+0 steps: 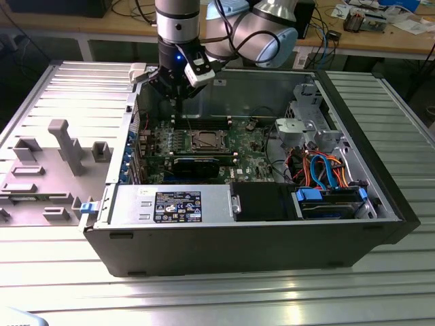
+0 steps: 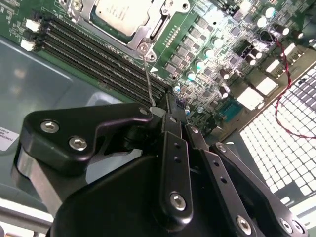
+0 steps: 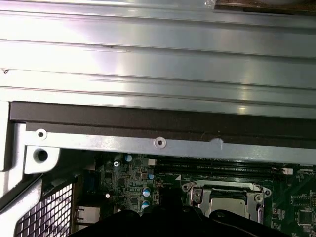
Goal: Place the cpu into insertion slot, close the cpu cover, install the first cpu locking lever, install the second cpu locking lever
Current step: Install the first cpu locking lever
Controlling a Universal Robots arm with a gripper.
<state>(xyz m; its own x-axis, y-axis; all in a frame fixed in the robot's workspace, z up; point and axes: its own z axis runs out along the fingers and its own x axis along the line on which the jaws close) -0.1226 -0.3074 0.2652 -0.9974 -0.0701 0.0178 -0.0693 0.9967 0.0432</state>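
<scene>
The cpu [image 2: 118,15] lies with its dull silver top up inside the insertion slot [image 1: 206,140] on the green motherboard. The silvery cpu cover [image 2: 143,38] lies flat around it, and its frame also appears in the first wrist view [image 3: 224,187]. A thin wire locking lever [image 2: 149,79] rises from the socket's corner up into my gripper [image 2: 160,111]. The black fingers are shut on the lever's upper end. In the exterior view my gripper [image 1: 175,100] hangs over the board towards the exterior view's left of the socket, near the case's back wall.
Long dark memory slots [image 2: 98,54] run beside the socket. The open case's metal wall [image 3: 158,143] stands close behind my gripper. A drive cage and orange and blue cables [image 1: 319,170] fill the exterior view's right; a labelled silver box [image 1: 178,206] sits at the front.
</scene>
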